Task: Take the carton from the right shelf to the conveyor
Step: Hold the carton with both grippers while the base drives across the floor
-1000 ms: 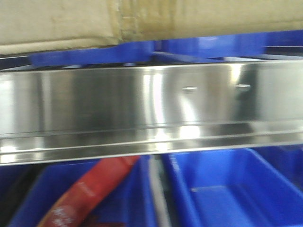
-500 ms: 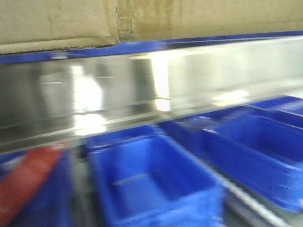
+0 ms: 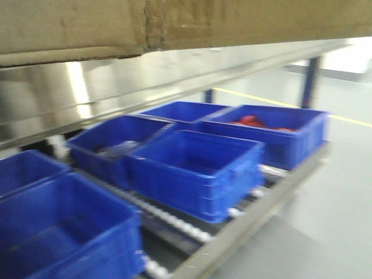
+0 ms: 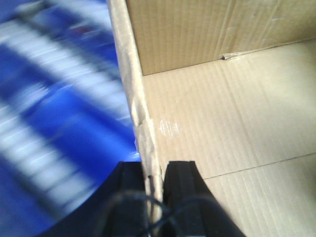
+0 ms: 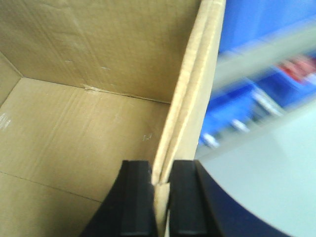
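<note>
I find my left tool (image 4: 154,172) clenched on the left wall of the large brown corrugated cardboard carton (image 4: 222,123), and my right tool (image 5: 159,170) clenched on its right wall. In the front view the carton overlaps the right shelf (image 3: 116,93), a rack with a shiny stainless-steel front rail. Below, blue plastic bins (image 3: 195,168) sit on its rollers. The smooth grey floor (image 3: 331,221) lies beyond.

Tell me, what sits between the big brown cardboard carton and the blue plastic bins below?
The shelf's shiny stainless-steel front rail runs between the brown corrugated carton and the blue plastic bins, seen in the front-facing view.
</note>
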You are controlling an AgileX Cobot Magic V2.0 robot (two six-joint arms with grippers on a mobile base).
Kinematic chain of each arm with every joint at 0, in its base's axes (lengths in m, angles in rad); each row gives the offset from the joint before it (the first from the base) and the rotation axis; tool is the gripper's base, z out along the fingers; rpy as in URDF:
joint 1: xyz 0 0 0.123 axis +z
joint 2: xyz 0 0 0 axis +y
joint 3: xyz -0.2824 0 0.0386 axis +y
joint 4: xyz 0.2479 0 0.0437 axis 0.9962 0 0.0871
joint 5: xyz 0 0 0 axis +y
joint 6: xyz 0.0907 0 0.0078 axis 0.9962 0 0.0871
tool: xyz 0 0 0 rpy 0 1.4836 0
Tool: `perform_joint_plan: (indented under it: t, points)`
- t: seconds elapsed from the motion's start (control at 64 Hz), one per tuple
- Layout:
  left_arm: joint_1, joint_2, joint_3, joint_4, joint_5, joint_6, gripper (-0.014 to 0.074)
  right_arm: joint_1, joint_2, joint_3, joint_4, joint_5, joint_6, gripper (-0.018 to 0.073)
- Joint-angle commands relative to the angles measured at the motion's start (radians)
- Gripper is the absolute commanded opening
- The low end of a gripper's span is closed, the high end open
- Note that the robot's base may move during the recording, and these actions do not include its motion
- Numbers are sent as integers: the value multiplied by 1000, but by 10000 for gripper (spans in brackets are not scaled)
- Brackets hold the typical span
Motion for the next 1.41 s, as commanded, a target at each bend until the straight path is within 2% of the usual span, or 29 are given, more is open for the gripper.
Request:
perform_joint_plan:
  t: [0.0,1.391]
  points:
    - [-14,-6,-4,-46,-53,3,-20,4,-11,-5,39,-69,-17,-67]
    - [-14,-6,-4,-46,-53,3,-20,4,-11,-5,39,-69,-17,-67]
